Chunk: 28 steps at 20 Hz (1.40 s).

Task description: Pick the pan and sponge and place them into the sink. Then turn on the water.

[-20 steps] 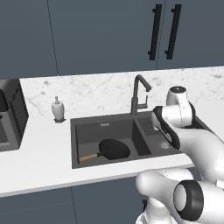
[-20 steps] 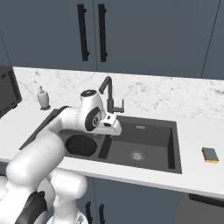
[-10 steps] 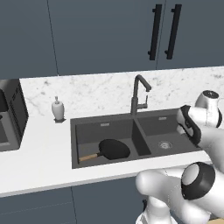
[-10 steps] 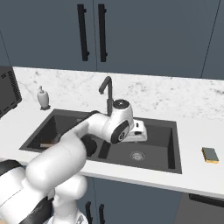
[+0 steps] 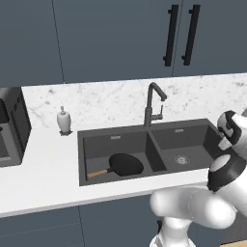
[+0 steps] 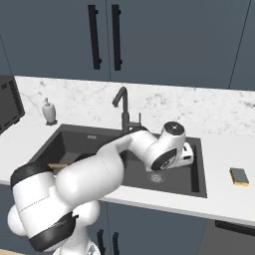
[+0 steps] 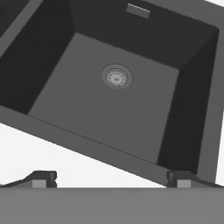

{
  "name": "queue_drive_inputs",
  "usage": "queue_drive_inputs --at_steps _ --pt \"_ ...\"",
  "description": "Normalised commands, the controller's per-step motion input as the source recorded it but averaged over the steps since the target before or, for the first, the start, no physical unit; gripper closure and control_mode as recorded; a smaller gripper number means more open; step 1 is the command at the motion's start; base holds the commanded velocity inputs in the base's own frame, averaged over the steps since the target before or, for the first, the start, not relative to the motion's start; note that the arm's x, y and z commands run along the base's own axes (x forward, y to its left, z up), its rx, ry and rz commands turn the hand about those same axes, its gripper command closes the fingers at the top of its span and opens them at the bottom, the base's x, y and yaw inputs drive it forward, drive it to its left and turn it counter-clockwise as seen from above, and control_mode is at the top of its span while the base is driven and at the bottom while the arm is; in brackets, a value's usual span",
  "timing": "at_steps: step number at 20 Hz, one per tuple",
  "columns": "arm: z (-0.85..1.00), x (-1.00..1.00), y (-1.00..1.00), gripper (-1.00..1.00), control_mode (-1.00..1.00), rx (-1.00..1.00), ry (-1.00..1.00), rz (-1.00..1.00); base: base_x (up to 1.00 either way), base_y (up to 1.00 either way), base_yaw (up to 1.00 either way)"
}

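A simulated kitchen with dark blue-grey cabinets above a white marble counter (image 5: pixel 43 164), into which a dark double-basin sink (image 5: pixel 149 126) is set. From the left base view, the black pan (image 5: pixel 124 164) lies in the left basin, its wooden handle pointing toward the near left corner; the right basin holds nothing but its round metal drain (image 5: pixel 181 159). A tall dark faucet (image 5: pixel 152 103) rises behind the divider, a white soap dispenser (image 5: pixel 63 120) stands on the counter to the sink's left, and a dark appliance (image 5: pixel 12 128) sits at the far left edge. The white arm bends in from the lower right. From the right base view, the arm reaches across the sink with its hand over the right basin, and the yellow sponge (image 6: pixel 239 176) with its grey-green top rests on the counter to the right of the sink, well apart from the hand. From the hand view, the camera looks down into the right basin over its near rim and a strip of white counter. The gripper (image 7: pixel 111 180) has its two dark fingertips (image 7: pixel 43 179) set wide apart, nothing between them.
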Motion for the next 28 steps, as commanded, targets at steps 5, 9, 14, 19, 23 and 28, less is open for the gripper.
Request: queue_drive_inputs --at_steps 5,9,14,19,23,28 --pt "0.09 0.02 -0.40 -1.00 -1.00 0.01 0.08 0.00 0.00 0.00 0.00" --pt "0.20 0.12 -0.26 -1.00 -1.00 0.00 0.14 -0.11 0.00 0.00 0.00" --pt "0.04 0.12 -0.13 -1.00 -1.00 0.00 0.09 -0.19 0.00 0.00 0.00" --pt "-0.08 0.14 -0.30 -1.00 -1.00 0.00 0.00 -0.14 0.00 0.00 0.00" --pt "-0.08 0.17 -0.49 -1.00 -1.00 0.00 0.00 -0.08 0.00 0.00 0.00" --pt "-0.06 0.18 -0.48 -1.00 -1.00 0.00 0.00 -0.08 0.00 0.00 0.00"
